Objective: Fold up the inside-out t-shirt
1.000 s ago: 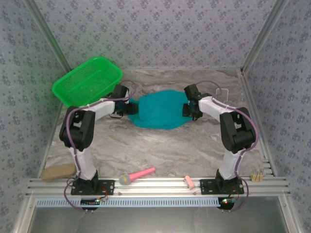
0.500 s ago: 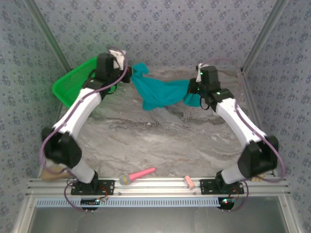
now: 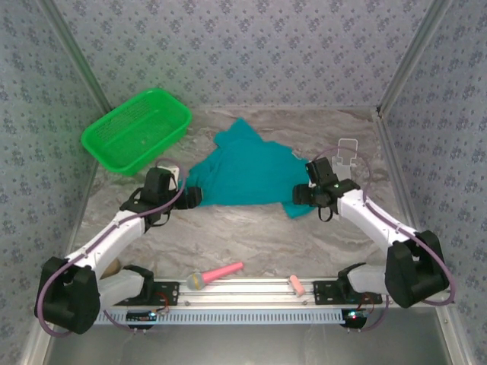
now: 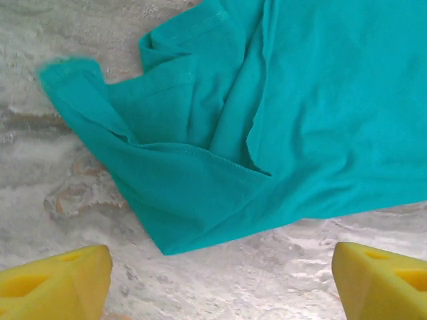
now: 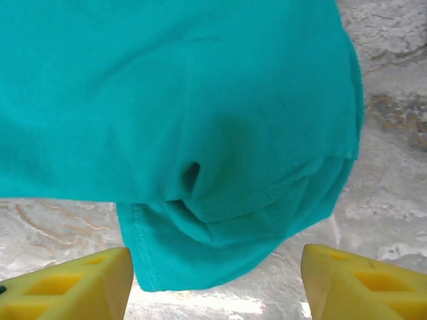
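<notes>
Both grippers (image 4: 219, 270) (image 5: 215, 267) agape, empty, beside t-shirt (image 3: 247, 171)

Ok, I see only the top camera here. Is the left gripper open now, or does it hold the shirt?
Observer: Open. In the left wrist view the left gripper has its yellow fingers wide apart over bare table. The t-shirt lies just ahead of them, untouched.
Operator: And the right one?
Observer: Open too. In the right wrist view the right gripper has its jaws wide apart, and a doubled-over corner of the t-shirt lies between and ahead of them, not pinched.
Operator: Can you see any stitching there?
Observer: Yes, a stitched hem runs along that folded corner.
</notes>
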Robot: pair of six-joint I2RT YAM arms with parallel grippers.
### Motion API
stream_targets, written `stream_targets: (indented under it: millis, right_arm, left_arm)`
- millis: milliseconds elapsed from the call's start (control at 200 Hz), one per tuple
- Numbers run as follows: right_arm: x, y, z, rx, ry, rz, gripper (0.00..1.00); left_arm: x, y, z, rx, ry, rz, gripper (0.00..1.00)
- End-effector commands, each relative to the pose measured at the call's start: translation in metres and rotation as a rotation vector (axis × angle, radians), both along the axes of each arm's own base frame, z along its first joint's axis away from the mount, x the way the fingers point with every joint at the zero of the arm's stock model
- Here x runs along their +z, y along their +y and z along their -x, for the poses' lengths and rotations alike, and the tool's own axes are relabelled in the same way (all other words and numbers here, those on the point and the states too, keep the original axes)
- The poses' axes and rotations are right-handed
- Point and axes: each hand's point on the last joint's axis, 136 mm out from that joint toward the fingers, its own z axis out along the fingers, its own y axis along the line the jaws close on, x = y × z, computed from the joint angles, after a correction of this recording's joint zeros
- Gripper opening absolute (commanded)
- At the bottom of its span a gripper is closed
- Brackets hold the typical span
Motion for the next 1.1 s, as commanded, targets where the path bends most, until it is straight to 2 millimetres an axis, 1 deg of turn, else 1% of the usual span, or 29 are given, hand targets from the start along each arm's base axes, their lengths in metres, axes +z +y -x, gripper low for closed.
stream_targets:
  millis: [0, 80, 145, 200, 265, 340, 405, 455, 475, 495, 535, 560, 580, 590, 600, 615, 645, 665, 710, 750, 825, 905, 979, 989, 1004, 1019, 1024, 1034, 1094]
  right_arm:
    - [0.026, 0.019, -0.024, 0.006, -0.020, -0.054, 0.70]
    - [0.017, 0.036, -0.025, 0.037, 0.024, -0.052, 0.72]
    - [0.004, 0.038, -0.019, 0.022, 0.064, -0.015, 0.74]
    - [-0.010, 0.040, -0.011, 0.013, 0.097, 0.000, 0.75]
    - [-0.025, 0.040, 0.000, 0.013, 0.131, 0.002, 0.75]
    - [-0.041, 0.035, 0.012, 0.007, 0.167, 0.016, 0.75]
    - [-0.049, 0.032, 0.015, 0.002, 0.171, 0.025, 0.75]
    - [-0.056, 0.034, 0.013, 0.013, 0.159, 0.021, 0.75]
    - [-0.059, 0.034, 0.011, 0.015, 0.155, 0.020, 0.74]
    - [-0.061, 0.035, 0.009, 0.018, 0.149, 0.018, 0.73]
    - [-0.068, 0.036, 0.004, 0.019, 0.141, 0.024, 0.71]
    - [-0.071, 0.036, 0.000, 0.016, 0.136, 0.032, 0.67]
    - [-0.073, 0.035, -0.003, 0.007, 0.132, 0.044, 0.61]
    - [-0.075, 0.034, -0.004, 0.002, 0.130, 0.051, 0.55]
    - [-0.075, 0.032, -0.006, -0.004, 0.126, 0.058, 0.51]
    - [-0.076, 0.031, -0.008, -0.013, 0.119, 0.070, 0.42]
    - [-0.075, 0.026, -0.014, -0.037, 0.096, 0.092, 0.28]
    - [-0.073, 0.023, -0.016, -0.049, 0.084, 0.103, 0.21]
    - [-0.062, 0.020, -0.024, -0.071, 0.050, 0.107, 0.10]
    - [-0.046, 0.017, -0.031, -0.091, 0.009, 0.110, 0.00]
    - [-0.005, 0.011, -0.044, -0.123, -0.087, 0.108, 0.00]
    - [0.049, -0.001, -0.060, -0.151, -0.200, 0.099, 0.00]
    - [0.104, -0.013, -0.078, -0.170, -0.291, 0.035, 0.00]
    - [0.107, -0.014, -0.079, -0.171, -0.296, 0.032, 0.00]
    - [0.119, -0.016, -0.082, -0.170, -0.315, 0.022, 0.00]
    - [0.124, -0.019, -0.082, -0.171, -0.319, 0.021, 0.00]
    - [0.134, -0.020, -0.084, -0.173, -0.339, 0.015, 0.00]
    - [0.146, -0.020, -0.086, -0.172, -0.363, 0.011, 0.00]
    - [0.188, -0.030, -0.086, -0.173, -0.448, 0.043, 0.00]
  left_arm:
    - [0.033, 0.000, -0.015, 0.070, -0.048, 0.052, 0.89]
    - [0.022, 0.019, -0.020, 0.166, 0.010, -0.033, 0.90]
    - [0.013, 0.028, -0.027, 0.216, 0.045, -0.054, 0.90]
    - [0.005, 0.030, -0.034, 0.231, 0.066, -0.046, 0.90]
    - [-0.012, 0.028, -0.042, 0.235, 0.111, -0.054, 0.88]
    - [-0.032, 0.026, -0.049, 0.242, 0.177, -0.076, 0.87]
    - [-0.048, 0.027, -0.053, 0.267, 0.227, -0.094, 0.85]
    - [-0.060, 0.025, -0.056, 0.273, 0.257, -0.097, 0.81]
    - [-0.063, 0.024, -0.058, 0.269, 0.264, -0.095, 0.78]
    - [-0.066, 0.022, -0.061, 0.265, 0.269, -0.093, 0.71]
    - [-0.071, 0.018, -0.064, 0.254, 0.277, -0.088, 0.48]
    - [-0.071, 0.016, -0.067, 0.244, 0.277, -0.083, 0.35]
    - [-0.071, 0.014, -0.068, 0.236, 0.280, -0.080, 0.27]
    - [-0.070, 0.014, -0.069, 0.233, 0.280, -0.080, 0.21]
    - [-0.068, 0.013, -0.069, 0.227, 0.277, -0.080, 0.16]
    - [-0.066, 0.012, -0.070, 0.221, 0.277, -0.079, 0.09]
    - [-0.059, 0.011, -0.072, 0.210, 0.267, -0.080, 0.01]
    - [-0.054, 0.012, -0.073, 0.207, 0.260, -0.083, 0.00]
    - [-0.037, 0.013, -0.076, 0.209, 0.226, -0.084, 0.00]
    - [-0.017, 0.017, -0.079, 0.218, 0.188, -0.085, 0.00]
    - [0.023, 0.031, -0.084, 0.277, 0.118, -0.083, 0.00]
    - [0.078, 0.050, -0.092, 0.366, 0.010, -0.032, 0.00]
    - [0.130, 0.064, -0.103, 0.436, -0.099, 0.051, 0.00]
    - [0.138, 0.066, -0.104, 0.444, -0.112, 0.062, 0.00]
    - [0.147, 0.069, -0.106, 0.454, -0.128, 0.080, 0.00]
    - [0.157, 0.071, -0.108, 0.459, -0.142, 0.097, 0.00]
    - [0.158, 0.072, -0.108, 0.461, -0.142, 0.101, 0.00]
    - [0.166, 0.073, -0.109, 0.461, -0.152, 0.114, 0.00]
    - [0.202, 0.081, -0.110, 0.475, -0.192, 0.166, 0.00]
